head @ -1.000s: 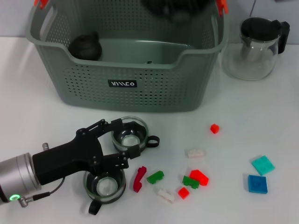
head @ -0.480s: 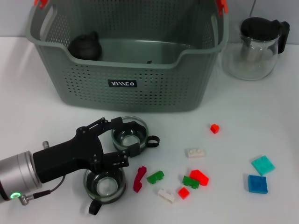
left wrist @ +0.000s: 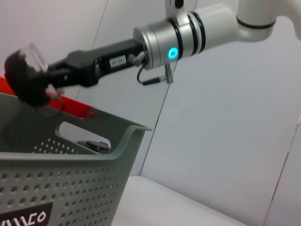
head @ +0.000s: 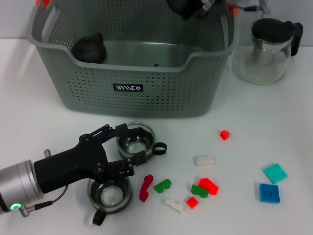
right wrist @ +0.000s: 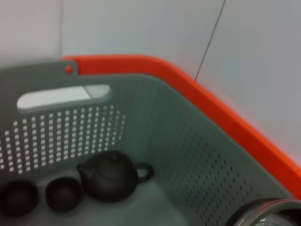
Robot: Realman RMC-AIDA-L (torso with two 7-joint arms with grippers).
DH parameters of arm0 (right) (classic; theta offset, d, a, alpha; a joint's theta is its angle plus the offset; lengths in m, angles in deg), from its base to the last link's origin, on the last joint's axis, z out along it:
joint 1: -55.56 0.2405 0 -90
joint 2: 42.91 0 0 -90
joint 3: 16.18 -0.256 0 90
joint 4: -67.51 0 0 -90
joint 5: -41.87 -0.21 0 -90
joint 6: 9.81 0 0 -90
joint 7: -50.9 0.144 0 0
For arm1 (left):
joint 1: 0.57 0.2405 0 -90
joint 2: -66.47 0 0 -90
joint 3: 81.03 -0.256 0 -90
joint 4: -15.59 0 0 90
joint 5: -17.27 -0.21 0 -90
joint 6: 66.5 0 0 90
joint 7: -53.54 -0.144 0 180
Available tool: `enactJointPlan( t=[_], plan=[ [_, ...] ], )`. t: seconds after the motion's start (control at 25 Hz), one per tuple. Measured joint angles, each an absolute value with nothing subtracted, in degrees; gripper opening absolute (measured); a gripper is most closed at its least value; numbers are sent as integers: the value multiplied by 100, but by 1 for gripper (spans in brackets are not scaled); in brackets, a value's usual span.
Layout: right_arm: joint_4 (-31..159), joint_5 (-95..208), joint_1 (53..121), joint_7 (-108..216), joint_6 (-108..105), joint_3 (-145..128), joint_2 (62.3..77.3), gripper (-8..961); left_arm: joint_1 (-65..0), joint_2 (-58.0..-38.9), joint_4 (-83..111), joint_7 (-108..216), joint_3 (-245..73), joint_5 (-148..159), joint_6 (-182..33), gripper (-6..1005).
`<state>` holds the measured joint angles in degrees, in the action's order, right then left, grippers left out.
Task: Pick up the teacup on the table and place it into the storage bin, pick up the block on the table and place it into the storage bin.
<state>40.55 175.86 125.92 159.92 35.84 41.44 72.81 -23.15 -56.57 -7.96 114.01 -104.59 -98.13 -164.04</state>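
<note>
The grey-green storage bin (head: pixel 137 88) stands at the back; it also shows in the left wrist view (left wrist: pixel 66 165) and the right wrist view (right wrist: pixel 155 122). A glass teacup (head: pixel 136 142) sits in front of it, and a second one (head: pixel 110 194) lies nearer. My left gripper (head: pixel 132 144) is open, with its fingers well above the first teacup. My right gripper (head: pixel 193 7) is over the bin's far rim, shut on a glass teacup (left wrist: pixel 30 56), as the left wrist view (left wrist: pixel 42 80) shows. Several small blocks lie on the table, among them a red one (head: pixel 224 134) and a white one (head: pixel 204 160).
A glass teapot (head: pixel 269 49) with a black lid stands right of the bin. Inside the bin are a dark teapot (right wrist: pixel 113 175) and two small dark cups (right wrist: pixel 63 192). Teal (head: pixel 275 173) and blue (head: pixel 269 192) blocks lie at the right.
The right gripper left the top of the head view half a second ago and is back over the bin's far rim. The left arm has hardly moved.
</note>
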Motion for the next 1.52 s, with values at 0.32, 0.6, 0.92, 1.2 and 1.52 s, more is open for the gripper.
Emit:
enactJointPlan(
  t=[0.32,0.6,0.92,1.2,1.52],
  plan=[
    [4209,17591,12445,15983,3449,4377,7361,59,-2315,-5667,-787,11401,-10459,-9833,-16365,949],
    [4188,17591,12373,16047,3455,4513,7419,59,-2316,-5666,-787,11398,-10459,-9837,-16359,949],
    [4128,17765,12365,16227,3561,4526,7429,60,-2308,-5666,-787,11401,-10459,-9846,-16352,950],
    [3960,18010,12365,16435,3662,4527,7473,255,-2307,-5666,-787,11401,-10459,-9857,-16353,949],
    [2957,18026,12039,16636,4102,4525,7578,454,-2301,-5666,-778,11401,-10459,-9858,-16368,949]
  ],
)
